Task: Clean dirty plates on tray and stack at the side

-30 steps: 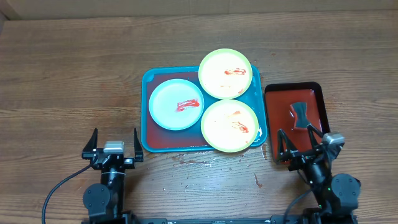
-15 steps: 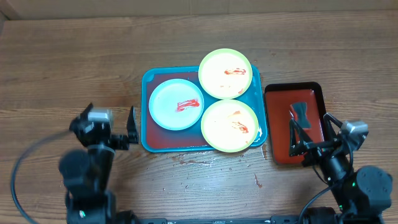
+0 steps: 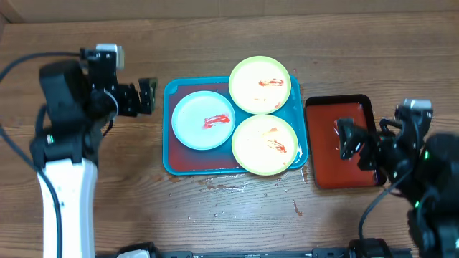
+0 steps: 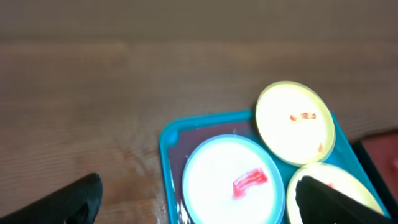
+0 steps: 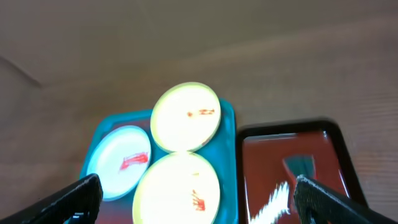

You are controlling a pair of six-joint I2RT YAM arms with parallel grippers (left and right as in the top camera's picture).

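Nothing is judged done: on the tray [image 3: 167, 143] the blue plate [image 3: 204, 120] at 9 o'clock, the far green plate [image 3: 259, 84] at 1 and the near green plate [image 3: 265, 144] at 5 are all seen smeared red, none stacked aside. The left gripper [image 3: 148, 95], off the tray's 10 o'clock, and the right gripper [image 3: 346, 140], over the black-rimmed tray [image 3: 323, 175] at 3 o'clock, are held spread and empty.

The black left arm [image 3: 68, 107], white along its lower link, is extended, its black two-finger left gripper [image 3: 148, 95] pointing rightward, dark fingers [image 4: 78, 199] spread wide; the black two-finger right gripper [image 3: 346, 139] points leftward, its fingers [image 5: 326, 199] likewise wide apart.
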